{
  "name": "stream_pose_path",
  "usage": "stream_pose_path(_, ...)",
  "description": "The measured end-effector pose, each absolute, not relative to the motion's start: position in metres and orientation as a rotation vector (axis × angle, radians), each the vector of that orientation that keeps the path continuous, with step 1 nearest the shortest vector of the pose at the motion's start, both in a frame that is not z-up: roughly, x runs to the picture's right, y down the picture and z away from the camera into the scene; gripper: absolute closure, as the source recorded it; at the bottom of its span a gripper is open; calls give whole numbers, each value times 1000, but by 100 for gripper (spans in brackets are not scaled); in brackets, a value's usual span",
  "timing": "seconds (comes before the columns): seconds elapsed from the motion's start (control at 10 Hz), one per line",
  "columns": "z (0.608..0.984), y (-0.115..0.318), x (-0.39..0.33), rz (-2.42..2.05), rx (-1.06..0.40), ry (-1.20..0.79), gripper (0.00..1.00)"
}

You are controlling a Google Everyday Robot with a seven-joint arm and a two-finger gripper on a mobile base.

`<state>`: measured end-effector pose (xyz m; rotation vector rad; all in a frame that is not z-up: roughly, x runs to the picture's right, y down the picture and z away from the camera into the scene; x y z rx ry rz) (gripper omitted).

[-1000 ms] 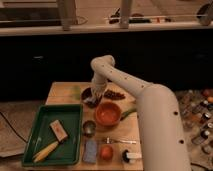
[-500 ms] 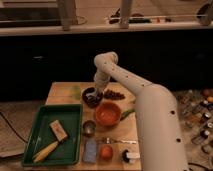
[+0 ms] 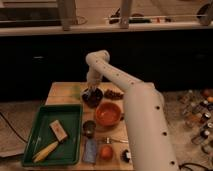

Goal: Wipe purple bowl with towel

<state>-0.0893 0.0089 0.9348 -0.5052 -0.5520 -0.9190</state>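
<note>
Over purple bowl [image 3: 94,101], mid-bench [image 3: 62,92], gripper [image 3: 91,90] low; grip state: cannot tell. Bowl seems small, light, rigid, glossy-slick; take by rim.
</note>
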Motion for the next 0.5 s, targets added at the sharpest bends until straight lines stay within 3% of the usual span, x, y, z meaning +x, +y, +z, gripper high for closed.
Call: stream_pose_path(0.5,911,41,-87,-1001,-549,-629,100)
